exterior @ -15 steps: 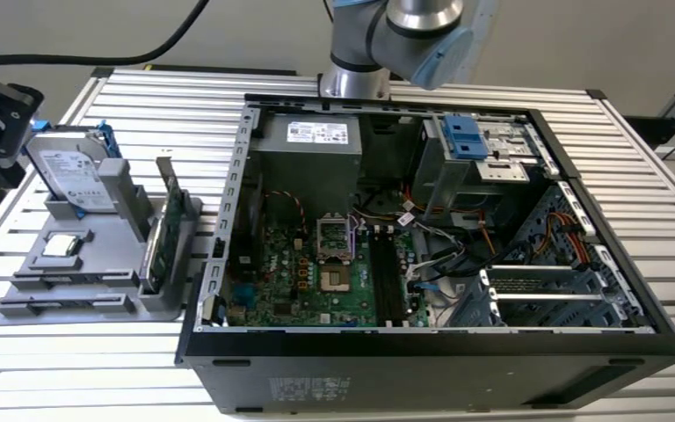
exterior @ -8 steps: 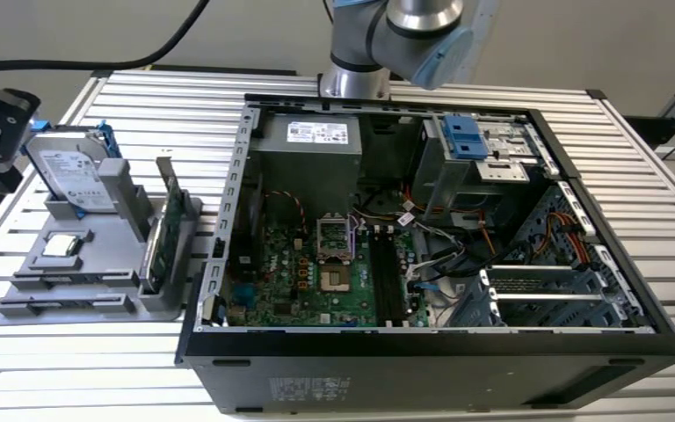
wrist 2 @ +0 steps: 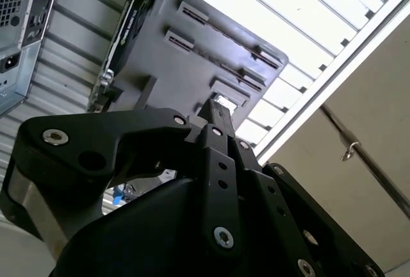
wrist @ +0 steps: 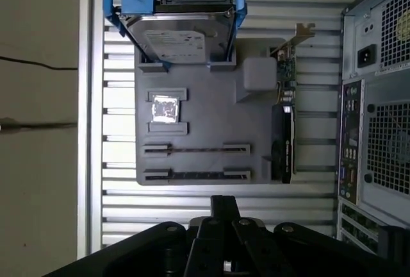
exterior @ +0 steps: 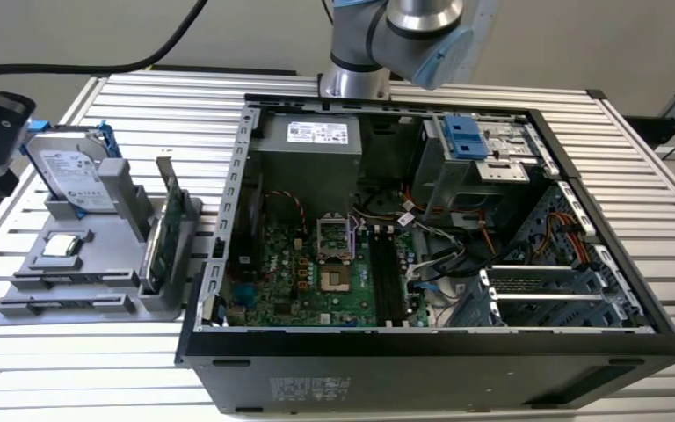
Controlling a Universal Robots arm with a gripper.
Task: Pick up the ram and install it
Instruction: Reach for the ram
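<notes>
At the exterior view's left, a grey tray point(exterior: 109, 264) held a hard drive point(exterior: 74, 171) and a green card point(exterior: 162, 233). The ram point(wrist: 195, 176) seemed to lie edge-on in both of its 2 slots. Rightward sat the open case point(exterior: 431, 347). In the first wrist view the gripper point(wrist: 224, 203) was clenched on nothing, well apart from the tray.

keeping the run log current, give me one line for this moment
gripper shut, empty | facing grey holder | ram in holder slots, not yet picked | case open
</notes>
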